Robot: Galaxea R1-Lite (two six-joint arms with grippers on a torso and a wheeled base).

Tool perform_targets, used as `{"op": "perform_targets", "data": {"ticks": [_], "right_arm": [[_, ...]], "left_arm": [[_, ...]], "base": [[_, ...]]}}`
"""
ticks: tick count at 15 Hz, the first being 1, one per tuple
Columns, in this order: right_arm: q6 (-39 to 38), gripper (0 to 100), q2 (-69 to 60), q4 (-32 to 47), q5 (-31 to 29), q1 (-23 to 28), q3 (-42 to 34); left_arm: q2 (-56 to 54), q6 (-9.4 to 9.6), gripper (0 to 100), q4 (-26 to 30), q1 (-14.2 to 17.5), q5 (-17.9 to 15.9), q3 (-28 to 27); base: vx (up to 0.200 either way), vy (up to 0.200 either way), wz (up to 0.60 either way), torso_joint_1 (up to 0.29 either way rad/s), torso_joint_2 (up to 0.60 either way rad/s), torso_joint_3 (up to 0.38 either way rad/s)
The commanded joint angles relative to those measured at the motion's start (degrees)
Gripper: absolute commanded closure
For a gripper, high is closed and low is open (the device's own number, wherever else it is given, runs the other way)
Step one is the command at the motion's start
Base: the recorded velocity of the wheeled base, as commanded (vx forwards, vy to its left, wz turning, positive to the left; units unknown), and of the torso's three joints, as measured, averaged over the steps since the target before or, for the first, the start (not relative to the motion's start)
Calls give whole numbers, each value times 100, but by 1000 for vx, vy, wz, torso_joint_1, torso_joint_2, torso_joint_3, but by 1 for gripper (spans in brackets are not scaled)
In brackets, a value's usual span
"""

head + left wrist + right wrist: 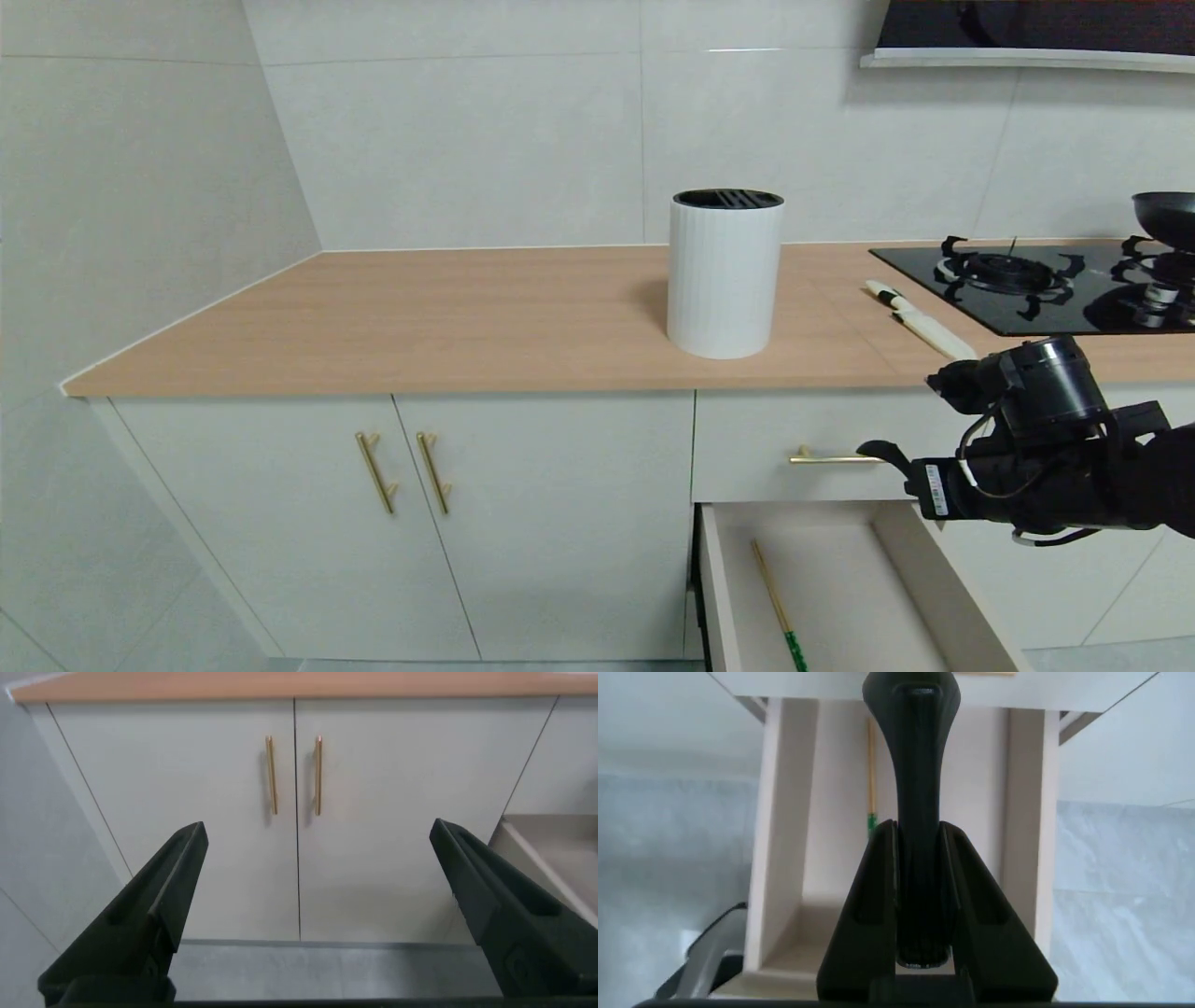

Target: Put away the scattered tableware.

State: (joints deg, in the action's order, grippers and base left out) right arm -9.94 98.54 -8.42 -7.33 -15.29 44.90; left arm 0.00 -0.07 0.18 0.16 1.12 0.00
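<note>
— Kitchen stock, largest first?
— Wooden countertop (467,317) along a tiled wall. Below it, a pair of white cabinet doors (373,523) with gold bar handles. To their right, a lower drawer (717,579) pulled open. Black gas hob (1036,280) set into the counter at the right. One white ribbed holder (725,275) with a black slotted top, upright near the counter's front edge.

— Arms?
— Right gripper (920,481) hangs in front of the upper drawer front, over the open drawer, clamped on a black utensil (910,728). Left gripper (318,831) faces the cabinet doors with its jaws spread wide and nothing between them.

— Where does the utensil sit in the grip?
— Between both fingers, with its rounded end past the fingertips, lengthways above the drawer's inside.

— Small items?
— One pale knife (920,322) flat on the counter, between holder and hob. One pair of chopsticks (773,597) with green ends in the drawer, beside the utensil's line and apart from it.
</note>
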Motion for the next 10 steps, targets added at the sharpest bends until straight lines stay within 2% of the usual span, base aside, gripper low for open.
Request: {"op": "perform_targets", "data": {"ticks": [1,10], "right_arm": [[9,100,78,-89,3,-1,-60],[79,100,113,-300,3,-9,-227]], "left_arm": [[9,-1,0,-1,2,2,0],[0,-1,0,-1,2,-7,0]], "base": [[0,0,0,-193,486,290],[0,0,0,-156,464,305]]}}
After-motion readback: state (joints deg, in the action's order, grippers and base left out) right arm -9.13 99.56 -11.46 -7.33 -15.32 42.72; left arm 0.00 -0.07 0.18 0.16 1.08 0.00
